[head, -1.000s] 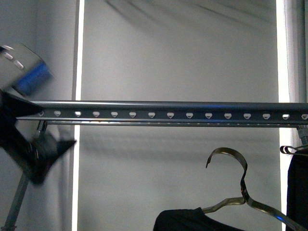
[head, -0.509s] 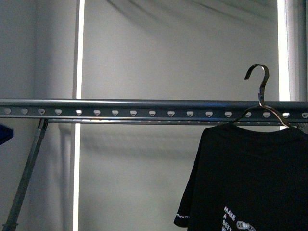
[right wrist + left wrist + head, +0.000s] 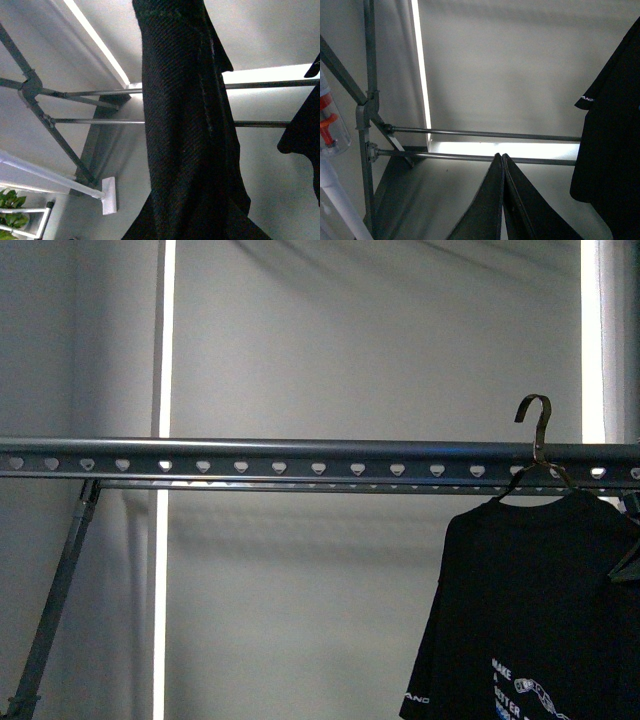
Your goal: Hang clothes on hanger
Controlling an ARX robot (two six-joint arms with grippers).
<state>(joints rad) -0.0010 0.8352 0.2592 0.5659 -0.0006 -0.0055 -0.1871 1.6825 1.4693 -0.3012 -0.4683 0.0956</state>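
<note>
- My left gripper (image 3: 502,156) has its fingers pressed together, with nothing between them.
- Black cloth fills the middle of the right gripper's wrist view, so I cannot tell how that one stands.
- The clothes (image 3: 540,600) hang apart from the left gripper, with their wire hook (image 3: 538,425) crossing the hanger (image 3: 300,458).

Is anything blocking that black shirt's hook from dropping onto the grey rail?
Nothing visible does. The black shirt's hook rises above the top edge of the grey rail, and nothing else sits on the rail there. A dark shape at the right edge hangs close beside the shirt, not under the hook.
</note>
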